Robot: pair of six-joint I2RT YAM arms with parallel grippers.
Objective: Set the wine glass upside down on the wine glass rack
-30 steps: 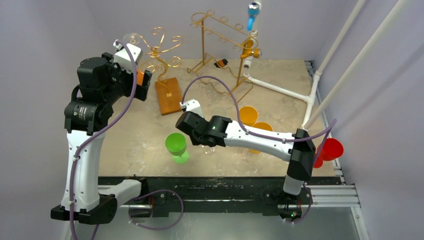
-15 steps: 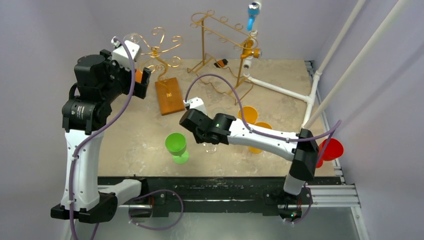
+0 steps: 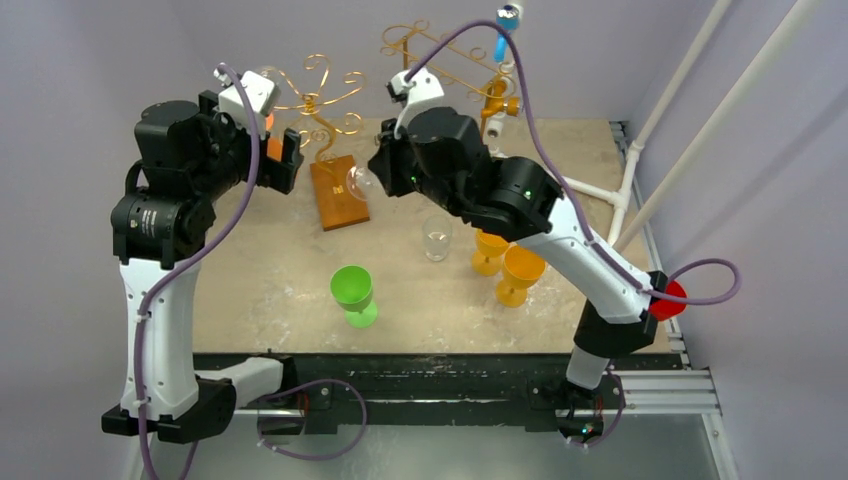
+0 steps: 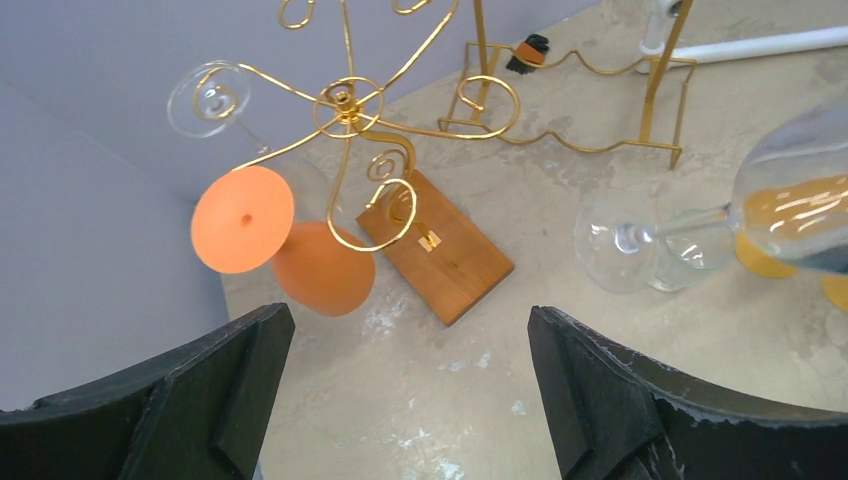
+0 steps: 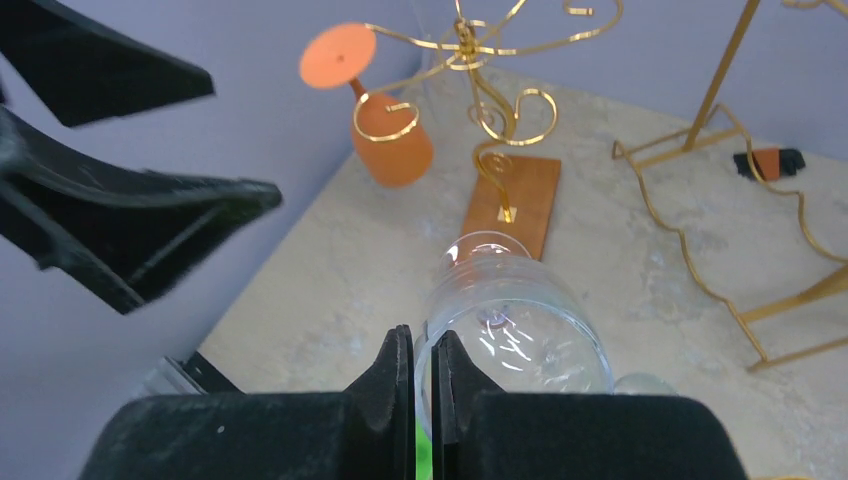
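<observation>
Right hand clenched on the wine glass. It pinches the bowl wall at the rim, with one finger apparently inside and one outside. The glass is airborne, off the counter, and not on the wine glass rack.

Orientation: the long axis is close to horizontal, neither upright nor inverted. The mouth faces back toward the right hand. The stem and foot point away from it, toward the rack's wooden base. From the left wrist camera the foot is the left end, the stem tilts slightly up to the right, and the bowl is cut off at the frame edge. In the top view the foot sits just beside the right edge of the base.

Left hand released, fingers wide apart, nothing between them. It is raised on the left side of the rack, facing it.

The rack carries an orange glass hung upside down and a clear glass on a neighbouring arm.

A green glass and a tumbler stand upright on the counter.
</observation>
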